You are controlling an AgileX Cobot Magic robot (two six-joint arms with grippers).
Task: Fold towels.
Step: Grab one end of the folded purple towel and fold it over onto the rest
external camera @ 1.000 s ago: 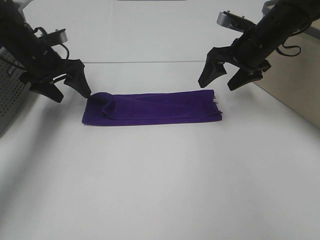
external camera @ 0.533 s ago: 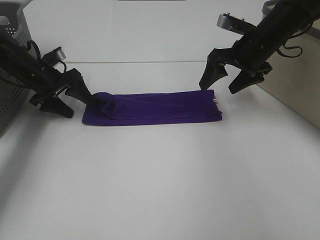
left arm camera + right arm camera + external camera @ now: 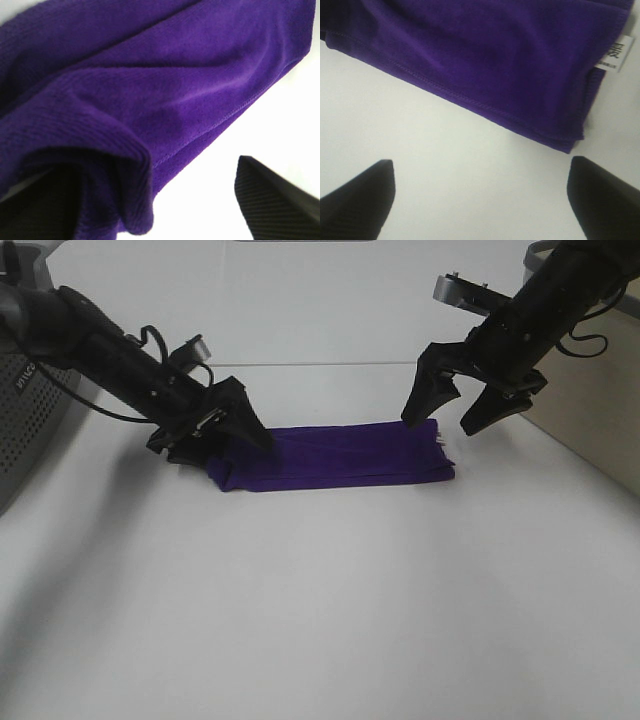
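At the middle of the white tabletop (image 3: 320, 620), high view: one deep purple, soft cloth towel (image 3: 350, 452), folded into a long narrow band lying crosswise. The left black two-finger gripper (image 3: 235, 443) is low at the band's left end, touching it, with the cloth bunched there. The right black two-finger gripper (image 3: 447, 415) is above the right end, fingers spread, tips apart from the cloth. A grey perforated bin (image 3: 20, 430) stands at the far left edge and a pale tan panel (image 3: 590, 425) at the far right. (Whether the left fingers pinch anything cannot be read from here.)

Left wrist view: supplies that detail. The jaws are parted wide. One finger is buried under a rolled-up lip of the towel; the other sits out over bare table, clear of the hem. Nothing is clamped between them. Stitched hem and ribbed pile are visible.

Right wrist view: both fingertips are over bare table, wide apart, gripping nothing, with the towel's stacked layers just beyond them. A small white printed tag (image 3: 615, 55) sits at the towel's corner edge, a mere pale speck in the high view.
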